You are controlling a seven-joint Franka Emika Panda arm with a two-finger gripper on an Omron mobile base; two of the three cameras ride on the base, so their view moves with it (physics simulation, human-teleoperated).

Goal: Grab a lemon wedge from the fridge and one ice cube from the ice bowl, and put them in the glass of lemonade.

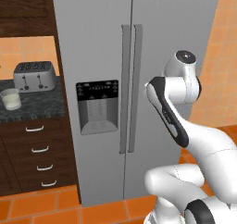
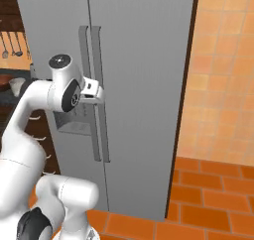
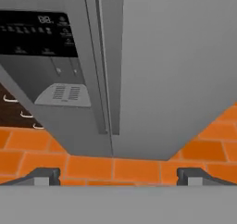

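My claw [image 3: 118, 174] hangs with its tips spread wide apart, holding nothing, just before the fridge [image 1: 139, 42] — both doors shut, paired handles [image 3: 105, 79] dead ahead. Leftward, the glass of lemonade [image 1: 10, 99] stands on the bench [image 1: 41, 105] beside the toaster [image 1: 34, 75].

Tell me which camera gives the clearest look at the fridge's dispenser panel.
The left base view: the dispenser panel sits whole and unobstructed on the fridge. The hand view shows it skewed and cropped at the left edge; in the right base view the arm covers most of it.
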